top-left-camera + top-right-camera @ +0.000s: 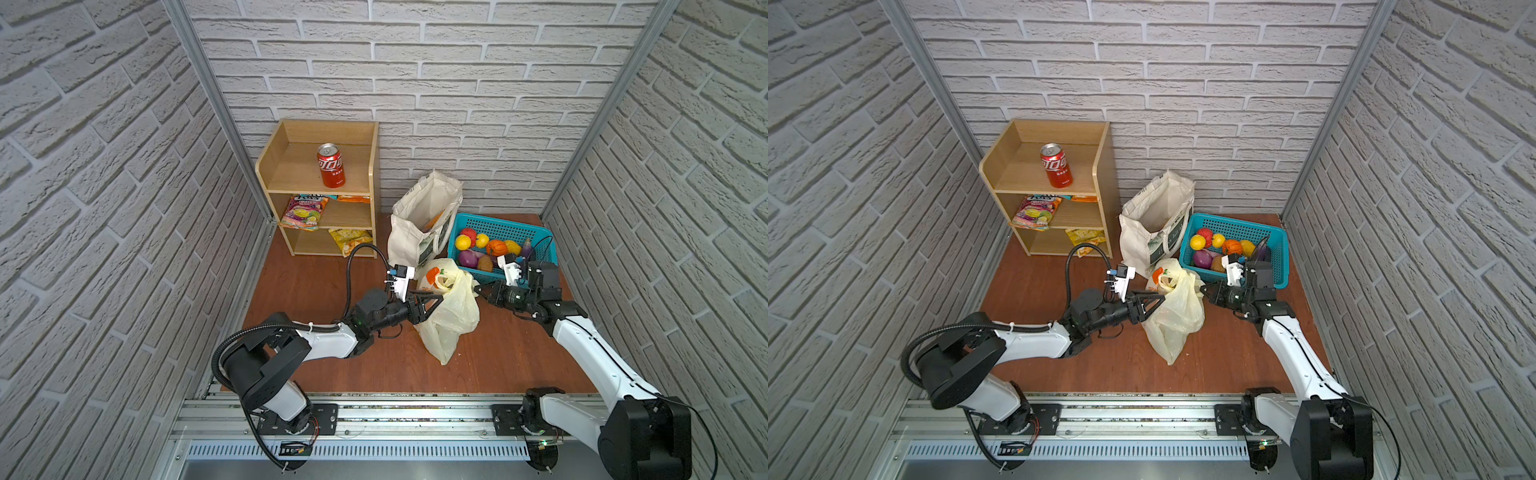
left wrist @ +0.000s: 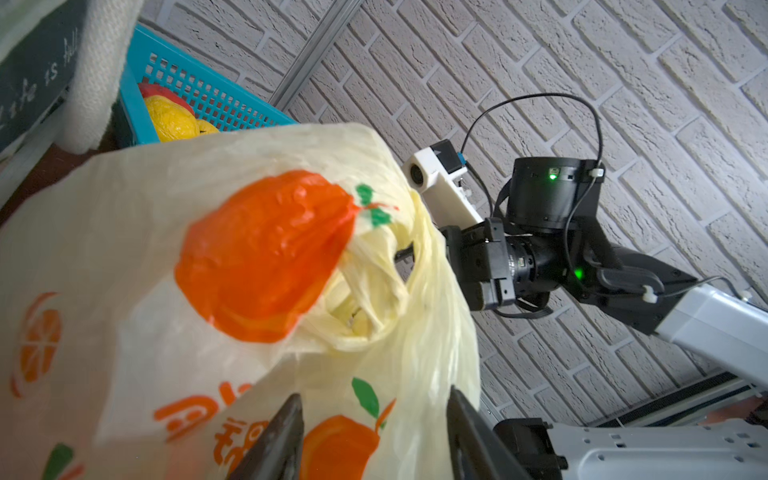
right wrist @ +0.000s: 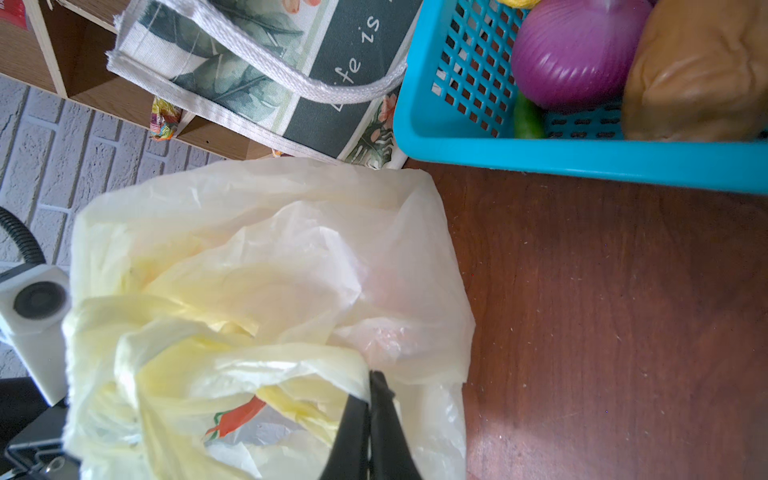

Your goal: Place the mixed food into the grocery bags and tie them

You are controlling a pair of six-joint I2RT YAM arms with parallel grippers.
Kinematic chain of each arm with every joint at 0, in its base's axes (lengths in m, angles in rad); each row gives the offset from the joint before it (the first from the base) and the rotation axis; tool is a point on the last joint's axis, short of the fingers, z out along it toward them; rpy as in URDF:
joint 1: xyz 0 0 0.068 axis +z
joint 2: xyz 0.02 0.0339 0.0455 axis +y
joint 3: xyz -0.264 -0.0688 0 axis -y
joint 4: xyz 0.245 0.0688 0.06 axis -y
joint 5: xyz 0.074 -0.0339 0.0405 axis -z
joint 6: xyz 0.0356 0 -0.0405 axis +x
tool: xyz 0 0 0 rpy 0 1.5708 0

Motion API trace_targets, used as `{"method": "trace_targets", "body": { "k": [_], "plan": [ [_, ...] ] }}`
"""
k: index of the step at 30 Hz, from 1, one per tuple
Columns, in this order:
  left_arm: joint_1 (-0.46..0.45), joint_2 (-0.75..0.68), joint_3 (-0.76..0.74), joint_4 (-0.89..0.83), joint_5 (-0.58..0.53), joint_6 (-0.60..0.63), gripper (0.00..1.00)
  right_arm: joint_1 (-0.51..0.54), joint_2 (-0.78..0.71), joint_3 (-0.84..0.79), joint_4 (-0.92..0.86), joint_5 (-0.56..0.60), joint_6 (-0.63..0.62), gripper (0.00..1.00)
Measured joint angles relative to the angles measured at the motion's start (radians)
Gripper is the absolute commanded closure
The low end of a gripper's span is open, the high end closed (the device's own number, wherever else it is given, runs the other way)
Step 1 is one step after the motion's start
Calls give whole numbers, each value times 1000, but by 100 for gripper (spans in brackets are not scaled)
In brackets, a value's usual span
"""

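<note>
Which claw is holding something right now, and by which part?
Only the right claw: shut on the plastic bag, pinching a gathered strip at its mouth. The left claw stands open around its side.

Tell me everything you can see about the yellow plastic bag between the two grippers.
The plastic bag is thin, translucent pale yellow film printed with orange fruit, green leaves and orange lettering. It sits crumpled and slumped on the brown tabletop, just in front of the canvas tote and the turquoise basket. Its handles are bunched and twisted at the top. The right gripper is shut on a handle strip; the left gripper sits against its side with jaws apart. Contents are unclear.
</note>
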Motion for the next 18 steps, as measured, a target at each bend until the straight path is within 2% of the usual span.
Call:
{"method": "trace_targets", "body": {
  "k": [7, 18],
  "plan": [
    [-24, -77, 1, -24, -73, 27, 43, 0, 0, 0, 1, -3, -2, 95],
    [-20, 19, 56, -40, -88, 34, 45, 0, -10, 0, 1, -10, -2, 95]
  ]
}}
